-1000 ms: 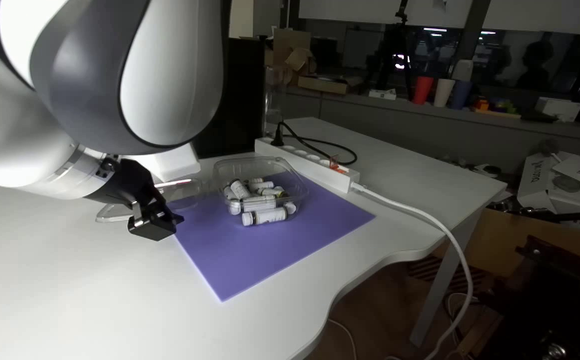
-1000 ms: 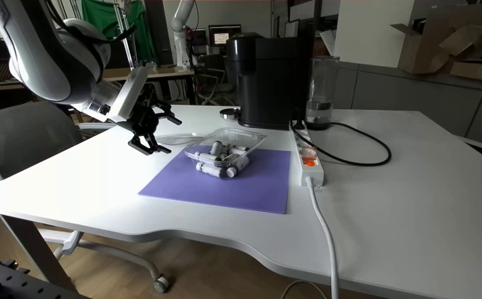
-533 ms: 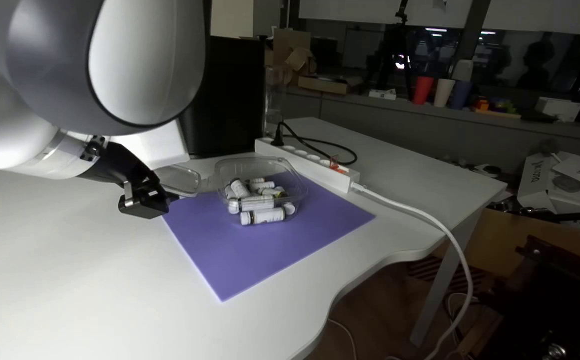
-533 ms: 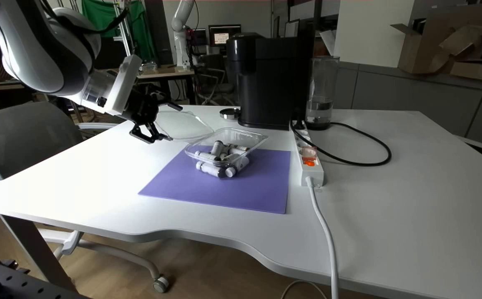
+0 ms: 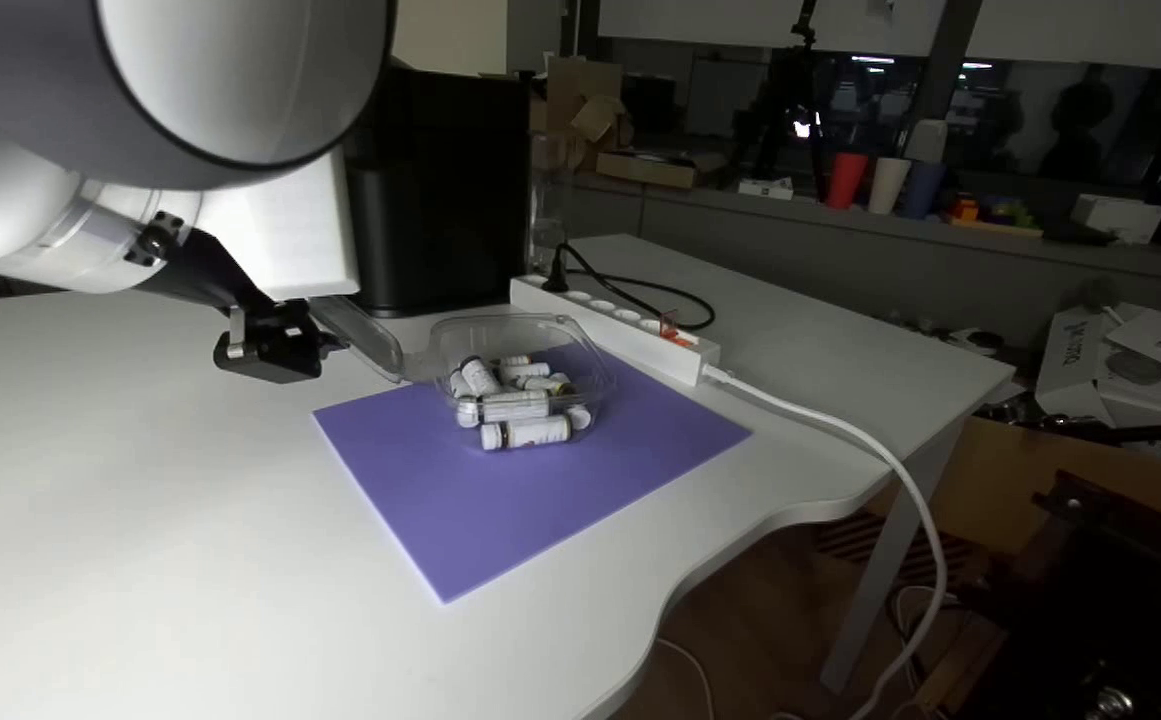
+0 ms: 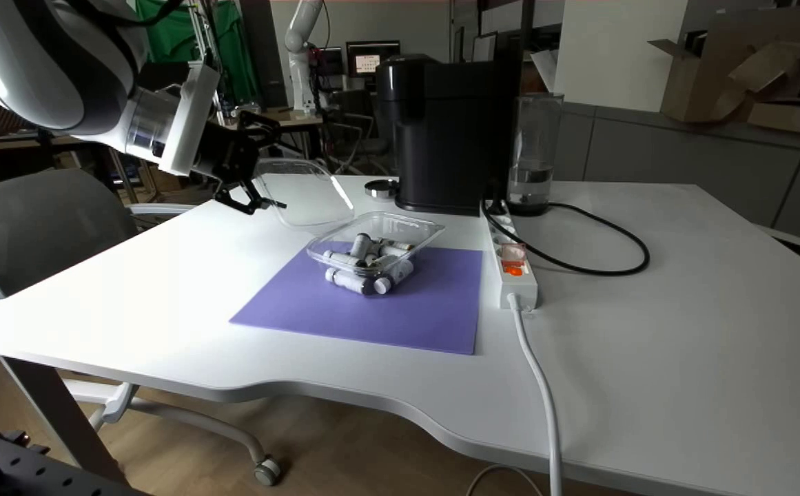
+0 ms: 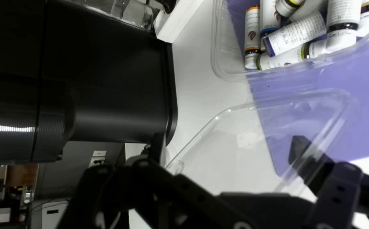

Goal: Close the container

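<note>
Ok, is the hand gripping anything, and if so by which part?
Nothing looks gripped: the hand is open. The tilted clear lid is probably only propped against it.

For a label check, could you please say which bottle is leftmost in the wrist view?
The bottle with orange bands at both label ends, inside the container; others showing lie further right.

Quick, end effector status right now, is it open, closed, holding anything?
End effector: open, spread wide, nothing visibly pinched; whether it touches the raised clear lid can't be told for sure.
</note>
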Available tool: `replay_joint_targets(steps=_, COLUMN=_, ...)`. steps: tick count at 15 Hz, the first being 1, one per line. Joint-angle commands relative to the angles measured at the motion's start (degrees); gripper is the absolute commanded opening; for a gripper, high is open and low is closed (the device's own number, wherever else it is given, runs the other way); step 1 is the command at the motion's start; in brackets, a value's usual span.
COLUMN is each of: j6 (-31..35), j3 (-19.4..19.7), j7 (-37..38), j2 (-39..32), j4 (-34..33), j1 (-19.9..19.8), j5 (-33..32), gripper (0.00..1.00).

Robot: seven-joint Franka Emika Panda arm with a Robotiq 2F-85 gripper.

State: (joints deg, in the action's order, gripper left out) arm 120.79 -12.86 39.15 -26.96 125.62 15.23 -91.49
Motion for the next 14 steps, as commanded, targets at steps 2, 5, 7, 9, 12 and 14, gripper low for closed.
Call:
replay_joint_targets(steps=2, j6=-0.3, j3=-0.8, j7=2.6, j2=6.9, j4=5.6, j1=-1.5, j5=3.8, gripper=1.00)
replay_joint_targets(steps=5, j6=2.0, j3=-0.3, j7=2.1, j2=10.3, j4=8.2, j1=-3.3, j5=8.4, gripper=1.00)
replay_joint_targets(steps=7, j6=3.6, j3=0.4, j7=1.7, j2=12.6, j4=10.0, j1=-4.6, j5=11.4, gripper=1.00)
replay_joint_targets(steps=9, j6=5.5, j3=1.3, j7=1.4, j2=14.8, j4=11.6, j1=-6.2, j5=13.8, gripper=1.00)
replay_joint_targets(steps=12, j6=8.9, j3=3.4, j7=1.2, j2=17.2, j4=13.6, j1=-8.4, j5=16.3, gripper=1.00)
replay_joint_targets(steps=14, j6=10.2, j3=4.8, j7=1.6, j2=19.0, j4=14.9, j1=-9.4, j5=17.1, gripper=1.00)
